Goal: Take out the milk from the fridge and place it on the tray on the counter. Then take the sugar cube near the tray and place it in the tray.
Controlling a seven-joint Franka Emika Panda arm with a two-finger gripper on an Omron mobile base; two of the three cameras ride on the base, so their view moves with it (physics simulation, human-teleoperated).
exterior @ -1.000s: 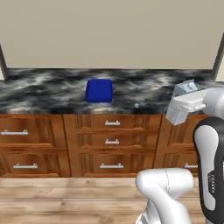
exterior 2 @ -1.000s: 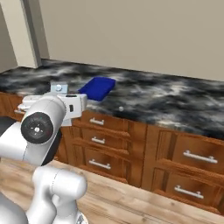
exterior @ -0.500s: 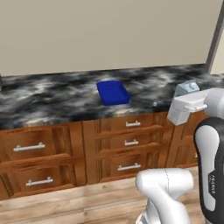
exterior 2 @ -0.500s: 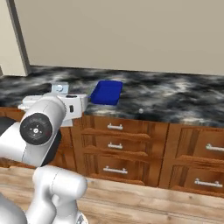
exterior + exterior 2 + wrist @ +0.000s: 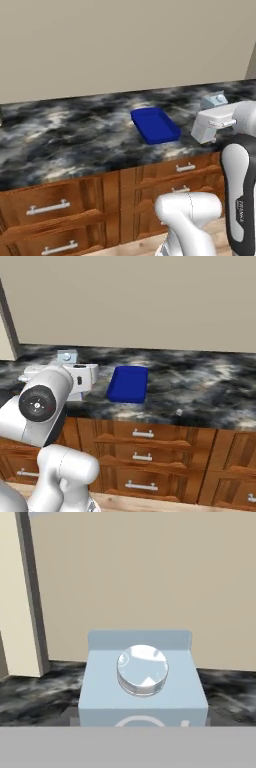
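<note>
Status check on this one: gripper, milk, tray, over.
Gripper shut on the milk, carried above the counter. Tray bare, beside the hand. Sugar cube near counter edge. Nothing in the way.

Milk (image 5: 142, 684) aloft; blue tray (image 5: 155, 125) on counter (image 5: 65, 135).

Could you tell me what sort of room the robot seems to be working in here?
Most likely a kitchen, and a rendered one: a black marble-patterned counter runs along a plain beige wall over brown wooden drawers with silver handles, a blue tray lies on it, and a milk carton is close before the hand.
</note>
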